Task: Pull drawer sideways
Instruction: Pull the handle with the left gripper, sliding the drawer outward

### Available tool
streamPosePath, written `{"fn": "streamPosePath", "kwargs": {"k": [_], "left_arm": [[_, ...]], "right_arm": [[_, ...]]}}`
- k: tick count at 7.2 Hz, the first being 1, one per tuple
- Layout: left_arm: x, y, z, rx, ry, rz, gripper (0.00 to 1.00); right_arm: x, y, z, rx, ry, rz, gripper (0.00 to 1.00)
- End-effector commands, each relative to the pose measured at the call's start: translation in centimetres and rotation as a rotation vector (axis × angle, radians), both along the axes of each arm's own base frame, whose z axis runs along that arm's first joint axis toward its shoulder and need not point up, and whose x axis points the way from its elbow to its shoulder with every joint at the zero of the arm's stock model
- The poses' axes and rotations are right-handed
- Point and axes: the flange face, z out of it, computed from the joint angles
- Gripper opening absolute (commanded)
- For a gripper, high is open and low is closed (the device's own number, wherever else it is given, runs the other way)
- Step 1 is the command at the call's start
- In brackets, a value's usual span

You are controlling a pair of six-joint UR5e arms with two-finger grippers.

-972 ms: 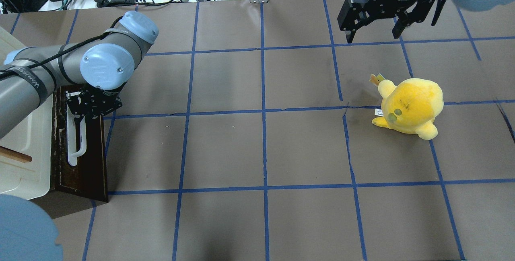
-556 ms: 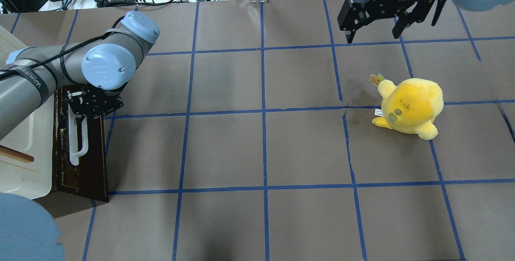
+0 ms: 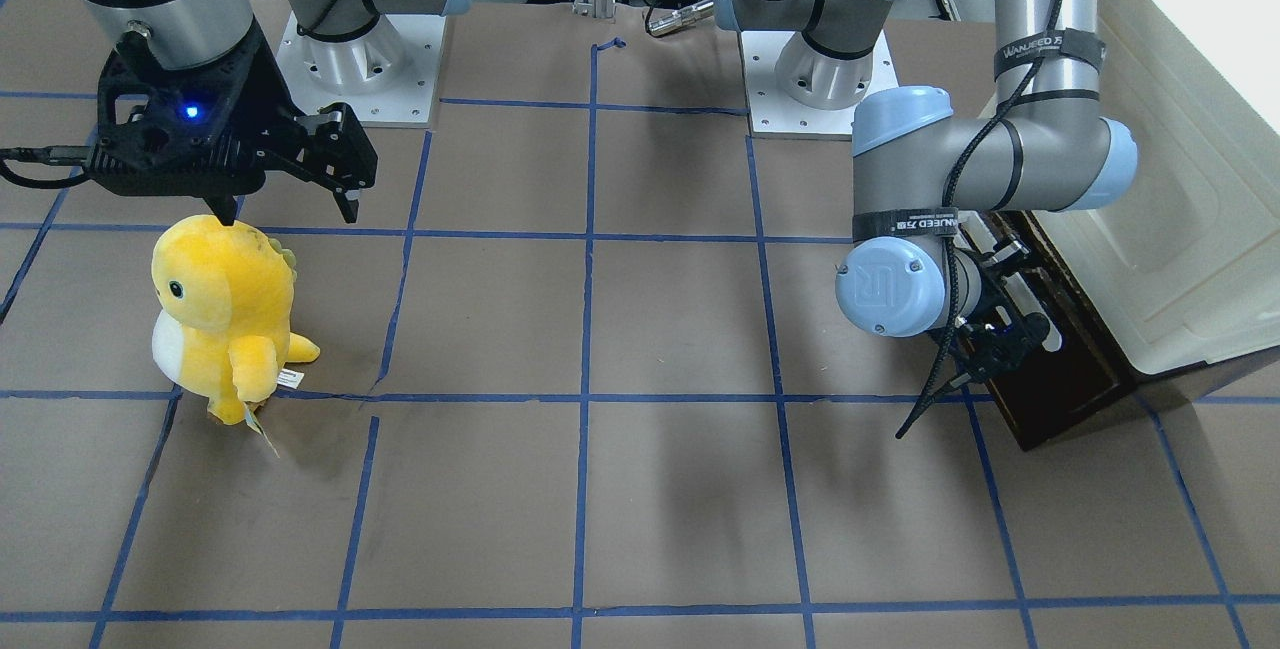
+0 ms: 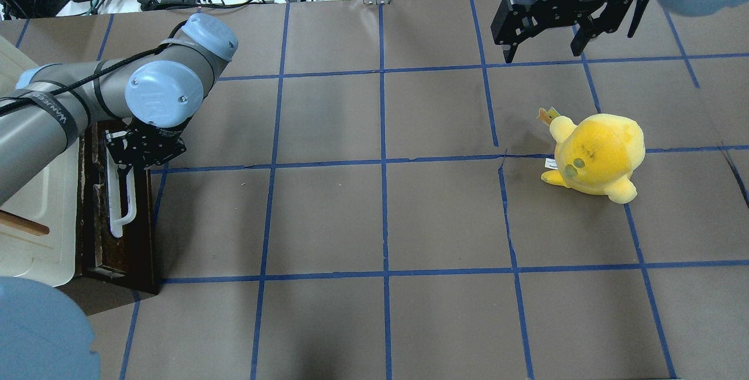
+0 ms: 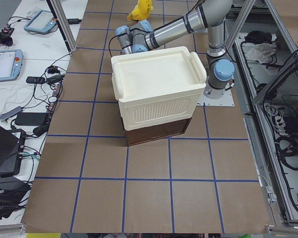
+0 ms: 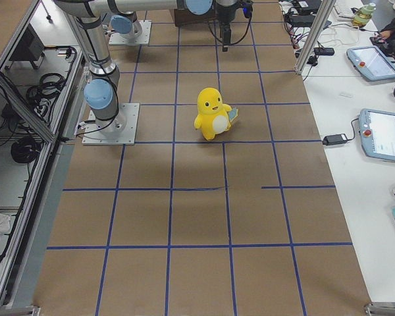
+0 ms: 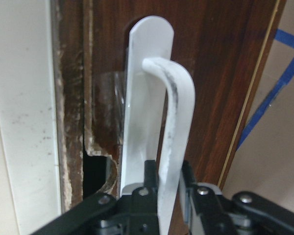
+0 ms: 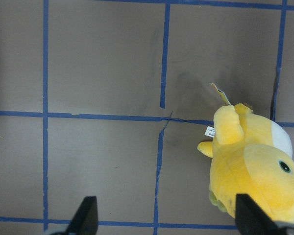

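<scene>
Gripping the white bar handle (image 7: 172, 112), the left end effector (image 7: 167, 177) has its fingers clamped on the bar near one end. The dark brown drawer (image 4: 139, 233) sits at the robot's left end of the bench (image 4: 380, 222), beneath a cream-white box (image 5: 156, 84). The right end effector (image 4: 542, 52) hangs with fingers apart above the bench, near a yellow plush toy (image 4: 597, 154).
</scene>
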Motion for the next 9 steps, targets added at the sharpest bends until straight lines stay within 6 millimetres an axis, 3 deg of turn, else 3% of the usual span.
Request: {"fn": "streamPosePath", "kwargs": {"k": [1,6,9], "left_arm": [[-1.1,-0.1,-0.2,-0.01,0.007,-0.003,0.0],[-2.6,-0.3,0.1,-0.027,0.021,-0.014,0.0],[-4.5,-0.3,-0.1,-0.049,0.011,-0.025,0.0]], "right_arm": [[0.0,0.0,0.0,0.0,0.0,-0.001,1.0],[0.0,0.0,0.0,0.0,0.0,-0.001,1.0],[0.0,0.0,0.0,0.0,0.0,-0.001,1.0]]}}
